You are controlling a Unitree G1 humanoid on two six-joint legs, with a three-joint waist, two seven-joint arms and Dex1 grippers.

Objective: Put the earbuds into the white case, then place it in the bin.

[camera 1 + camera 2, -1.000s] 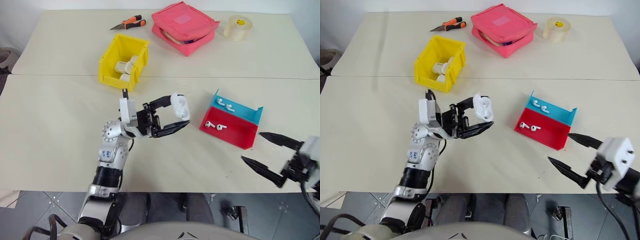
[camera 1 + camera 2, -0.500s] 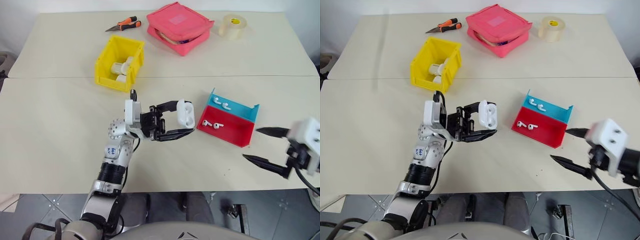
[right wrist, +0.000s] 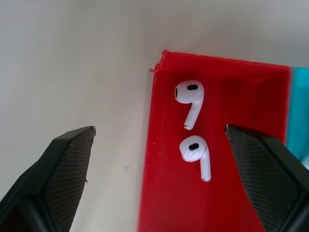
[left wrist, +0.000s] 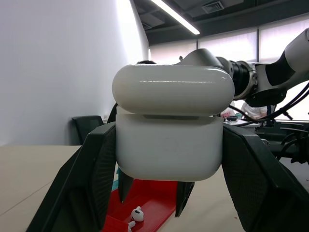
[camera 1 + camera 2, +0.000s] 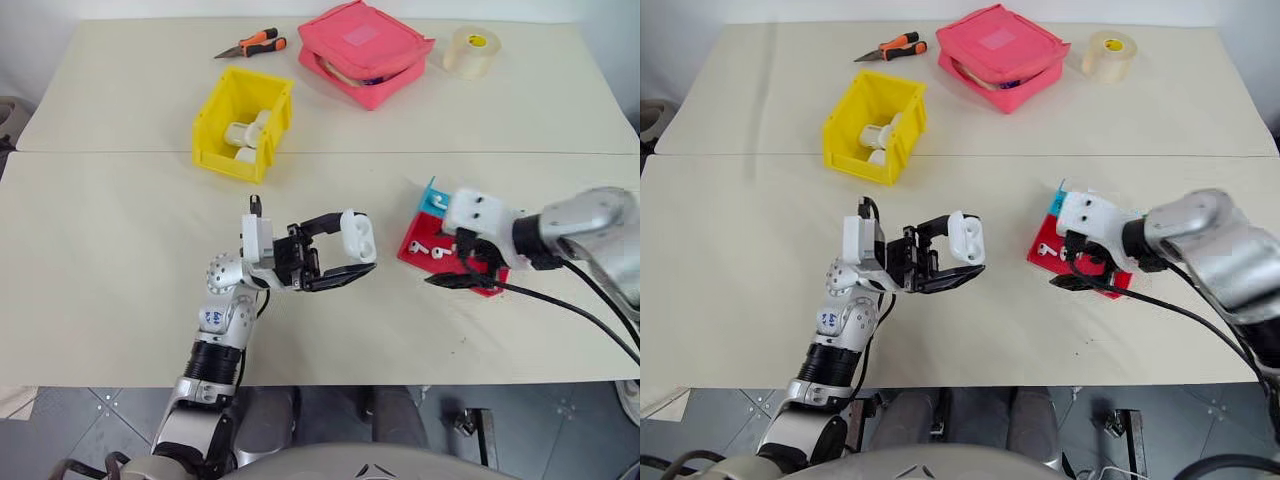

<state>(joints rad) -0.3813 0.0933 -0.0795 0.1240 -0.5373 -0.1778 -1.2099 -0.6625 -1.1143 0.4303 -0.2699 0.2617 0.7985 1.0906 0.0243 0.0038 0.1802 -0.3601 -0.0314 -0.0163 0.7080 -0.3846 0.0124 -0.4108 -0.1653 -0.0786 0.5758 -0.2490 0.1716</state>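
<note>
Lying between right pincer (image 3: 159,159) fingers, earbuds (image 3: 190,99), red tray (image 3: 241,96)

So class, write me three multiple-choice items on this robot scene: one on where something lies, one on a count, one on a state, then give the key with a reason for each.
1. Where do the earbuds under the right gripper lie?
A. in the red part of the tray
B. in the yellow bin
C. on the bare table

2. How many earbuds show between the right gripper's fingers in its wrist view?
A. one
B. two
C. four

3. What state is the left gripper in?
A. open and empty
B. shut on the white case
C. shut on the tape roll

Key: 1 A, both lie on the red floor; 2 B, two stemmed buds sit side by side; 3 B, the black fingers clamp the case's sides.
</note>
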